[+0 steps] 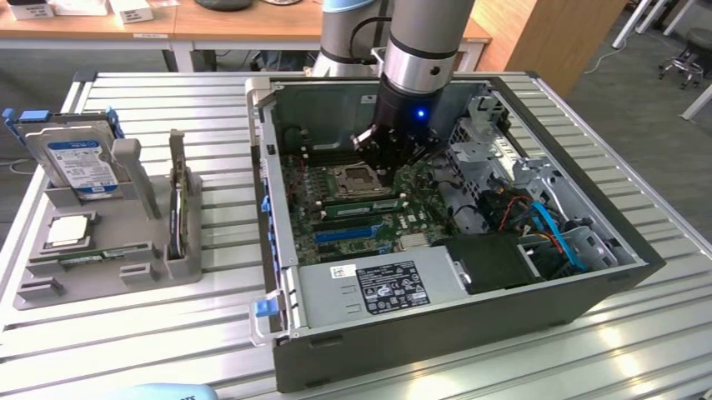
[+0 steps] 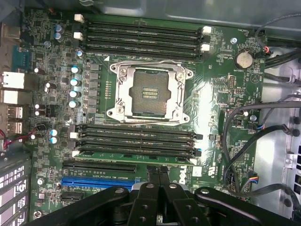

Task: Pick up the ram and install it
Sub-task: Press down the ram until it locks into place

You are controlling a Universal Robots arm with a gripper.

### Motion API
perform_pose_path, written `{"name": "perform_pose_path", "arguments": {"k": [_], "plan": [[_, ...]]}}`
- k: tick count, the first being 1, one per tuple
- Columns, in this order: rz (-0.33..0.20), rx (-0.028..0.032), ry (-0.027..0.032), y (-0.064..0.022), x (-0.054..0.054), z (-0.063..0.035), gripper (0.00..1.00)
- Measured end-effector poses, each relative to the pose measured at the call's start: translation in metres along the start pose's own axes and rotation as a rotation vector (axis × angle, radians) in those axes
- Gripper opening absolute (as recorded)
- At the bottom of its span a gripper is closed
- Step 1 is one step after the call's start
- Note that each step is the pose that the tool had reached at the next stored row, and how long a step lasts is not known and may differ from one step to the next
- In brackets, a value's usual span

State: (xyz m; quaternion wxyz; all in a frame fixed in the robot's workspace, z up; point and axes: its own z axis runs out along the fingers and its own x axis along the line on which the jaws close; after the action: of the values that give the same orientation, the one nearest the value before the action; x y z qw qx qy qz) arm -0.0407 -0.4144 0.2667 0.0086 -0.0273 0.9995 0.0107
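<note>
Exterior view: grey Universal Robots arm reaches down into the open black-and-silver desktop computer case (image 1: pixel 445 342), which lies on its side on the slatted metal table (image 1: pixel 133 350). Black gripper (image 1: pixel 389 162) hangs low over the green motherboard, near the square metal processor socket (image 1: pixel 353 177). Long narrow green ram stick (image 1: pixel 356 206) looks already stood in a slot just beside the socket, on the side toward the grey power supply (image 1: pixel 384 287). Grey plastic parts tray (image 1: pixel 112 287) sits well apart at the exterior view's left, holding the silver hard drive with blue-white label (image 1: pixel 80 162) and the small square silver processor chip (image 1: pixel 67 232).

Wrist view: gripper (image 2: pixel 159 175) jaws clenched together, grasping nothing. Tips are close to the ram stick (image 2: pixel 136 153), which fills the last slot of the bank beside the processor socket (image 2: pixel 149 93). Can't tell if they touch it.

Step, as a judgement: pick-up done, stick in its slot, seating stage. Can't tell if it is fully pressed home or if the white end latches are closed. Finishing calls for straight, even downward pressure along the top edge until both latches close, no sideways tilt.
</note>
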Motion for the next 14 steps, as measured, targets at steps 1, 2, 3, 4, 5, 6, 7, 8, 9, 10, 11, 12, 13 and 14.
{"name": "perform_pose_path", "arguments": {"k": [1, 2, 3, 4, 5, 6, 7, 8, 9, 10, 11, 12, 13, 14], "plan": [[0.0, 0.0001, 0.0001, 0.0001, 0.001, 0.0, 0.1], [0.0, 0.0001, 0.0001, 0.0003, 0.002, 0.0, 0.1], [0.0, 0.0001, 0.0001, 0.0005, 0.003, 0.0001, 0.1], [0.0, 0.0, 0.0, 0.0006, 0.004, 0.0002, 0.1], [0.001, 0.0001, 0.0, 0.0008, 0.006, 0.0002, 0.1], [0.001, 0.0, 0.0, 0.001, 0.007, 0.0003, 0.1], [0.001, 0.0, 0.0, 0.0012, 0.008, 0.0003, 0.1], [0.002, -0.0001, 0.0, 0.0014, 0.009, 0.0004, 0.1], [0.002, -0.0001, -0.0001, 0.0015, 0.011, 0.0005, 0.1], [0.003, -0.0001, -0.0001, 0.0017, 0.012, 0.0005, 0.1], [0.004, -0.0001, -0.0001, 0.0019, 0.013, 0.0006, 0.1], [0.005, -0.0001, -0.0001, 0.0019, 0.014, 0.0006, 0.1], [0.005, -0.0001, -0.0001, 0.0019, 0.014, 0.0006, 0.1], [0.005, 0.0001, 0.0, 0.0019, 0.014, 0.0005, 0.1]]}}
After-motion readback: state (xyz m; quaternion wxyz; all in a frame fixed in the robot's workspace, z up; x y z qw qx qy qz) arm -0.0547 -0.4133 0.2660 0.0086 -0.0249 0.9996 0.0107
